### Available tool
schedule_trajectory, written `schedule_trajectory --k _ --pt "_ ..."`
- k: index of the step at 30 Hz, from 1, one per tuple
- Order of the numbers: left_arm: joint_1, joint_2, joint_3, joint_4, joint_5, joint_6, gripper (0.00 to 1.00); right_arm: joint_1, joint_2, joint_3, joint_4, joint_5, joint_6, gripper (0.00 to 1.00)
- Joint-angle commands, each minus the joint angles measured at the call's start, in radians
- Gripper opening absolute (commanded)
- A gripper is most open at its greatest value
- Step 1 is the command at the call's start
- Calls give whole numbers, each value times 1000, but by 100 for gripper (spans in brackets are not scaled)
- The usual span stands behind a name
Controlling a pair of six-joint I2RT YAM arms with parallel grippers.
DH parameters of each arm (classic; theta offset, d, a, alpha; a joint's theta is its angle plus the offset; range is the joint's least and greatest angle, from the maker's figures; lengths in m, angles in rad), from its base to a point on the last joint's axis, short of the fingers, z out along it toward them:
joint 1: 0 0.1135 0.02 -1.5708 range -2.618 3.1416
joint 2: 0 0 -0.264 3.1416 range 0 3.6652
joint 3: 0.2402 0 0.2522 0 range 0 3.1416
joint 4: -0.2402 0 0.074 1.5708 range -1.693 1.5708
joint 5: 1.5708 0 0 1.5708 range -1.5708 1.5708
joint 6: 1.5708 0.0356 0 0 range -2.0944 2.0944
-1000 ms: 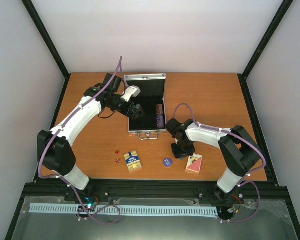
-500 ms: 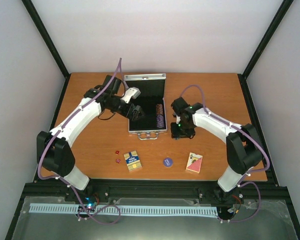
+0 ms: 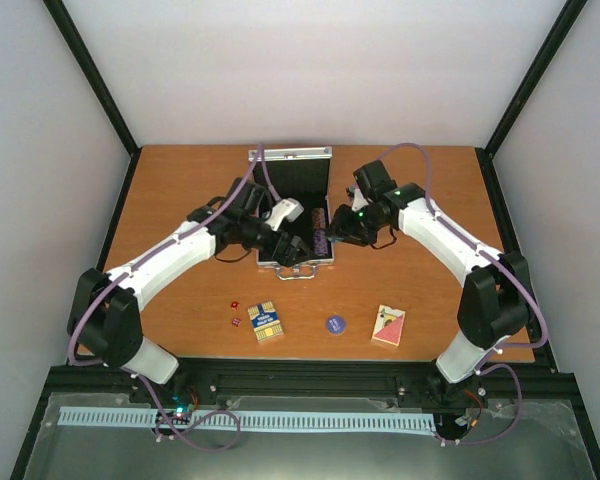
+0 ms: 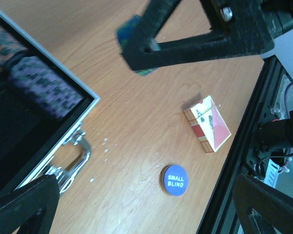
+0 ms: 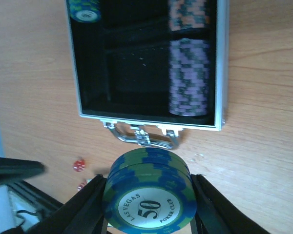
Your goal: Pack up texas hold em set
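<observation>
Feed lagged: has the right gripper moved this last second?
Yes: the right gripper moved away from the red deck toward the table's far edge, now beside the open case.

You face an orange-brown wooden bench (image 3: 170, 170) edged by black rails (image 3: 310, 378), white walls (image 3: 320, 70) behind, a white slotted strip (image 3: 310, 421) below it.
</observation>
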Motion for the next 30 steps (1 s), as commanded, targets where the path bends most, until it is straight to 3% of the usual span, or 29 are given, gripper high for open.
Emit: schedule_trajectory --k 1,6,10,15,23,24,28,30 --pt "-62 17 -34 224 -6 -119 100 -9 -32 44 68 -75 108 3" --pt "-88 -7 -105 405 -122 -220 98 -27 -39 48 163 -134 225 3" --pt "-90 -36 -184 588 -235 -316 91 -33 -43 60 229 -168 314 3" --pt "-90 -39 -212 701 -355 -391 84 -36 -49 86 237 -159 357 3" --pt "-89 -29 -163 746 -305 -457 39 -48 -54 83 264 -156 403 3" --pt "-91 -34 -157 745 -293 -457 39 -50 -54 84 268 -155 407 3" --pt "-91 -64 -148 749 -245 -468 57 -62 -50 86 283 -159 425 3" --pt "-91 -85 -163 772 -236 -483 76 -67 -44 87 293 -164 437 3"
